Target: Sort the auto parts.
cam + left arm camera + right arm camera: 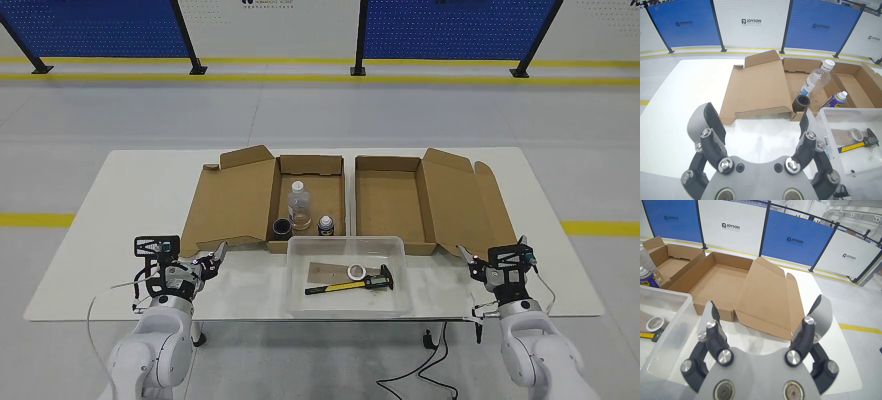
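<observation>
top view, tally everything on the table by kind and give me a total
cardboard boxes: 2
clear tub: 1
bottle: 1
spray can: 1
black cylinder: 1
ring: 1
caliper: 1
flat plate: 1
total: 9

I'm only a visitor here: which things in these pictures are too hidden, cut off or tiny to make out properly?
1. Spray can: left wrist view, base hidden behind the clear bin's wall.
2. Water bottle: right wrist view, mostly cut off by the picture edge.
3. Dark speck in the bin: left wrist view, too small to identify.
4. Flat brownish piece under the ring: top view, too small to name.
</observation>
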`<state>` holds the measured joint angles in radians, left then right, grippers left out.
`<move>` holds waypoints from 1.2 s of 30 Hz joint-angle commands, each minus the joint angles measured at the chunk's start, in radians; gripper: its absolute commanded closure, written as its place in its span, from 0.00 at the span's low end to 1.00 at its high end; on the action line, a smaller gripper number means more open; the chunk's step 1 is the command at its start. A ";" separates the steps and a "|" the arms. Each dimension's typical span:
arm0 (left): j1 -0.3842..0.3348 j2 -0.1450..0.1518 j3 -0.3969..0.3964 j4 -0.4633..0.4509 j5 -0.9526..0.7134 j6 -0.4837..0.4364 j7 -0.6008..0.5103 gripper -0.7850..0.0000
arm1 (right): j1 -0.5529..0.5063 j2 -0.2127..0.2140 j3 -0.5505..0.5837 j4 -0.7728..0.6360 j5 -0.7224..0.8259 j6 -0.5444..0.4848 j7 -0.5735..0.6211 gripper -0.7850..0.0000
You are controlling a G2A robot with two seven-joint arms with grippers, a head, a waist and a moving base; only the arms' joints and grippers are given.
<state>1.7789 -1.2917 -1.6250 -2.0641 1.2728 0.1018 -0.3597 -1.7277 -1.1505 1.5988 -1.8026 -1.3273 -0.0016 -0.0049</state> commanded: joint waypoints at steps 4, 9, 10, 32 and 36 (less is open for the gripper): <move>0.000 0.000 0.000 0.000 0.000 0.000 0.000 0.00 | 0.022 -0.007 -0.018 -0.022 0.022 0.012 -0.013 0.00; 0.000 0.000 0.000 0.000 0.000 0.000 0.000 0.00 | 0.065 -0.012 -0.056 -0.099 0.059 -0.003 0.103 0.00; 0.000 0.000 0.000 0.000 0.000 0.000 0.000 0.00 | 0.079 -0.012 -0.065 -0.116 0.059 -0.018 0.138 0.00; 0.000 0.000 0.000 0.000 0.000 0.000 0.000 0.00 | 0.383 -0.026 -0.337 -0.188 0.269 -0.167 0.950 0.00; 0.000 0.000 0.000 0.000 0.000 0.000 0.000 0.00 | 0.387 -0.028 -0.366 -0.164 0.277 -0.155 0.981 0.00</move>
<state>1.7789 -1.2917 -1.6250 -2.0641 1.2729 0.1020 -0.3596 -1.3409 -1.1784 1.2383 -1.9726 -1.0538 -0.1591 0.9700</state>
